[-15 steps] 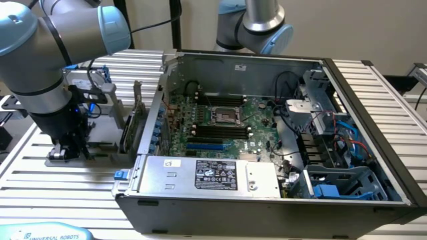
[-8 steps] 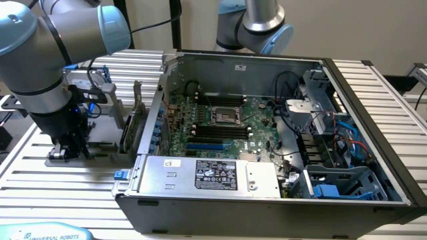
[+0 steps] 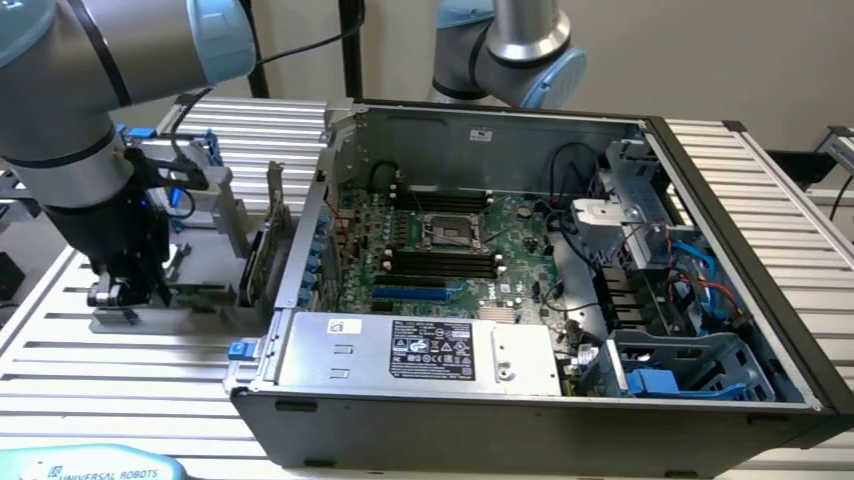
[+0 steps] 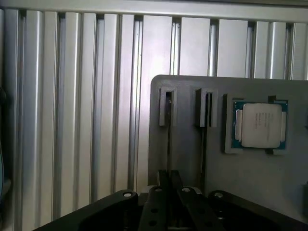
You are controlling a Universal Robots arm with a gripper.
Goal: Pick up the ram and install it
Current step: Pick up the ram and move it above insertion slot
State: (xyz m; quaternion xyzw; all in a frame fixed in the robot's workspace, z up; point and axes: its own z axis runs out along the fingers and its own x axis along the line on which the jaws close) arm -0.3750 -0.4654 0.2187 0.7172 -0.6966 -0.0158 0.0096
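The ram (image 4: 169,144), a long, thin circuit-board stick that I see edge-on as a dark line, stands upright in a narrow slot of a flat grey plastic holder plate (image 4: 250,178). My pincer (image 4: 169,175) is narrow, its black fingers (image 4: 176,179) closed against the two flat sides of the ram near the middle of its length. A second thin stick (image 4: 204,149) stands in the neighbouring slot, just beside the first and parallel to it. Beyond that slot a square processor chip with a silver metal lid (image 4: 260,125) lies flat in a recess of the same plate. The plate rests on the ribbed aluminium tabletop (image 4: 72,120). In the exterior view my pincer (image 3: 118,295) hangs over the holder at that view's left, near a tall green expansion card (image 3: 274,250) standing on edge. Further towards that view's right lies the open grey metal computer case (image 3: 534,420), with long black slots (image 3: 441,262) on its green motherboard (image 3: 514,235).
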